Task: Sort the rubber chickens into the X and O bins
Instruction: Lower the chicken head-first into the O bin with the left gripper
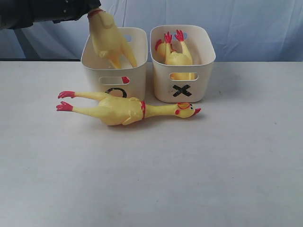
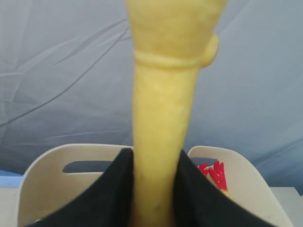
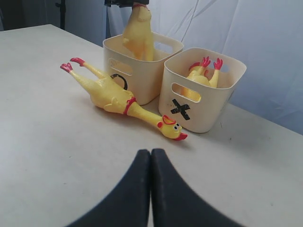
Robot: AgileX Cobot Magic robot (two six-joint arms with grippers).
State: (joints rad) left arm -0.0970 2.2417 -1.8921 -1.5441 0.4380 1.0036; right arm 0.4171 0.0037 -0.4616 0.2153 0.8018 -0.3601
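Exterior view: two cream bins stand side by side on the white surface (image 1: 151,179), almost touching, with a blue cloth (image 1: 255,28) behind them. The only marks to read are a black O on the front of the O bin (image 1: 97,71), partly hidden in this view, and a black X under the handle slot of the X bin (image 1: 206,61). No brand or other writing shows.

Three rubber chickens can be counted with certainty. The hanging chicken (image 1: 108,38) is held by its neck, red band uppermost, with its body and legs dipping inside the O bin's rim; whether it touches the bottom cannot be told. The lying chicken (image 1: 123,109) rests on its side on the surface just in front of both bins, red feet toward the left of the exterior view and its head before the X bin. The third chicken (image 1: 177,56) sits in the X bin with its two red feet pointing up. A red patch (image 1: 125,80) shows through the O bin's handle slot; what it belongs to is unclear.

Left wrist view shows the left fingers (image 2: 106,198) clamped on either side of the hanging chicken's yellow neck. Right wrist view shows the right fingers (image 3: 138,189) pressed together, holding nothing, above the surface and well apart from the bins.
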